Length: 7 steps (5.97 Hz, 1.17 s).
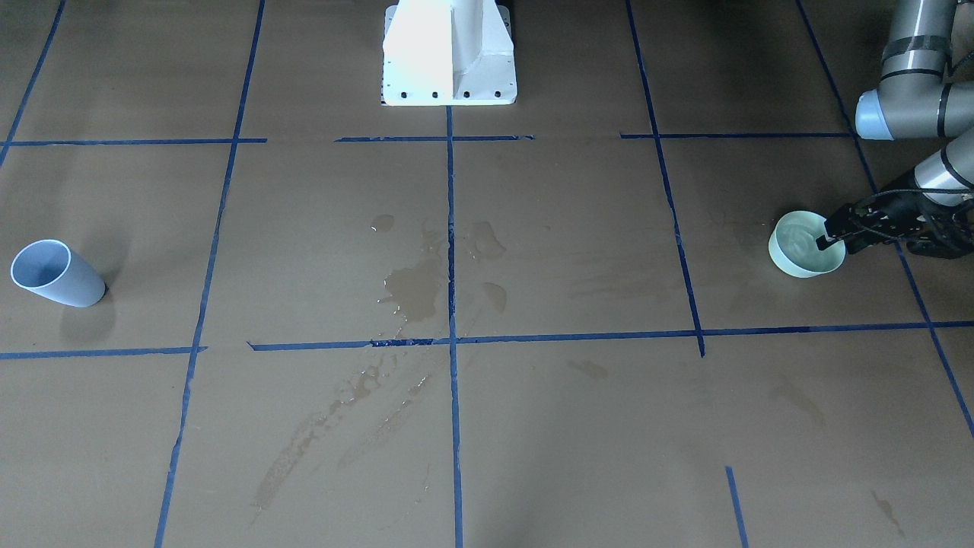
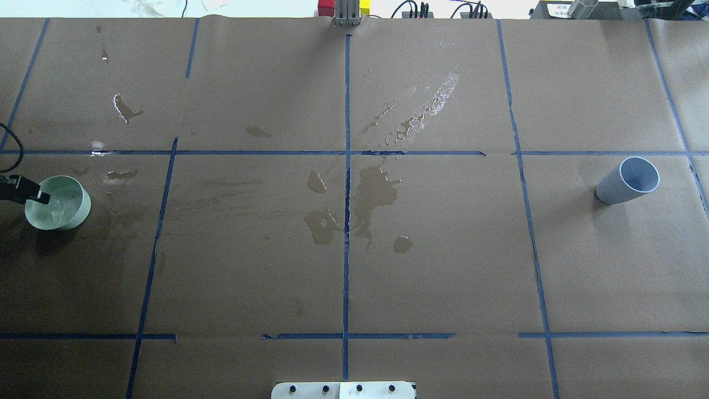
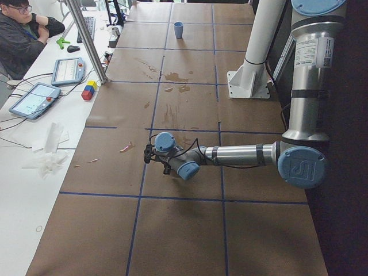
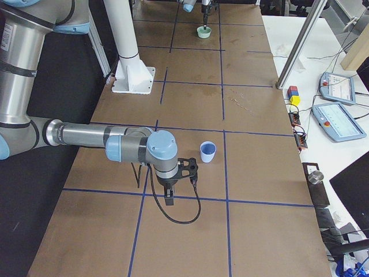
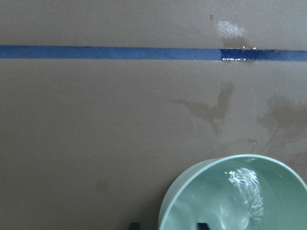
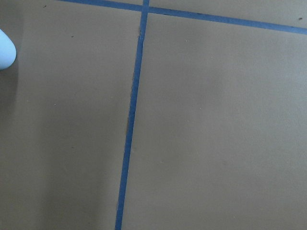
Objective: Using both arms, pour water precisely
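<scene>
A pale green cup [image 2: 69, 213] stands at the table's left end, holding shimmering clear water [image 5: 245, 190]. My left gripper [image 2: 33, 194] is at its rim. In the left wrist view one fingertip [image 5: 134, 225] is outside the wall and the other inside, with gaps to the wall, so it is open. The front view shows the same green cup [image 1: 799, 259] with the left gripper [image 1: 831, 236] over its edge. A light blue cup [image 2: 628, 180] stands upright at the right end. My right gripper [image 4: 193, 168] hovers high above the table, away from the blue cup [image 4: 207, 152]. It is open.
Dark wet stains [image 2: 376, 188] and shiny droplets [image 2: 426, 111] spread over the brown sheet's middle. The white pedestal [image 1: 449, 53] stands at the robot's side. A person [image 3: 23, 34], tablets and coloured blocks [image 3: 88, 91] occupy the side bench.
</scene>
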Motion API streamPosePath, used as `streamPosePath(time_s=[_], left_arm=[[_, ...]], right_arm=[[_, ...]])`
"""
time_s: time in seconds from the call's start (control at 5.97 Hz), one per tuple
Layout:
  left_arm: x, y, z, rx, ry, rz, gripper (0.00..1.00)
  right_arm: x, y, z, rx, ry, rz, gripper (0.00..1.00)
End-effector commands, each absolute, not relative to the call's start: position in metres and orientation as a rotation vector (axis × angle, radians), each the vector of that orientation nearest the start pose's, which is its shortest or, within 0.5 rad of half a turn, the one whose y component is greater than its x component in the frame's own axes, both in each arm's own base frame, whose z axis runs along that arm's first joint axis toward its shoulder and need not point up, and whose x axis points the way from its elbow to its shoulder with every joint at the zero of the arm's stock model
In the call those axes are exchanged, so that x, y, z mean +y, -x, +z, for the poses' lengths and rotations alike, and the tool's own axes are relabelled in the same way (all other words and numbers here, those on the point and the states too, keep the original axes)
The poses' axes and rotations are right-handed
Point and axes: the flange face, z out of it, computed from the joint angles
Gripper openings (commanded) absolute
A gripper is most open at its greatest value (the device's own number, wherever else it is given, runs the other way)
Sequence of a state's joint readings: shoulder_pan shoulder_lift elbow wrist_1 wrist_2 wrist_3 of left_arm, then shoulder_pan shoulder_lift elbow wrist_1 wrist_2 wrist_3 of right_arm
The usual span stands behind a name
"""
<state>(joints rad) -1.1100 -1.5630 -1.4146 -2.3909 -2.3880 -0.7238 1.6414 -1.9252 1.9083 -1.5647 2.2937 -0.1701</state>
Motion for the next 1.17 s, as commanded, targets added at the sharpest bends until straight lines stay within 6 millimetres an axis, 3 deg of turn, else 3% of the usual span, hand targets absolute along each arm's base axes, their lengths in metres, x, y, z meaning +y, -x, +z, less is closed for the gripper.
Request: streamPosePath(time_s=[0.0, 0.17, 0.33, 0.67, 1.0], left_arm=[[-0.484, -0.165, 0.633, 0.997, -0.105, 0.034, 1.00], [-0.484, -0.160, 0.634, 0.995, -0.115, 0.037, 1.00], [-0.491, -0.134, 0.640, 0.963, -0.147, 0.064, 1.00], [-0.507, -0.060, 0.641, 0.863, -0.173, 0.152, 1.00], [-0.508, 0.003, 0.641, 0.786, -0.184, 0.219, 1.00]], right_arm=[[-0.338, -0.091, 0.644, -0.719, -0.075, -0.089, 1.00], [-0.338, -0.091, 0.643, -0.720, -0.077, -0.091, 1.00], [-0.338, -0.091, 0.643, -0.720, -0.076, -0.090, 1.00], [-0.338, -0.091, 0.643, -0.720, -0.076, -0.089, 1.00], [-0.339, -0.091, 0.642, -0.720, -0.077, -0.085, 1.00]])
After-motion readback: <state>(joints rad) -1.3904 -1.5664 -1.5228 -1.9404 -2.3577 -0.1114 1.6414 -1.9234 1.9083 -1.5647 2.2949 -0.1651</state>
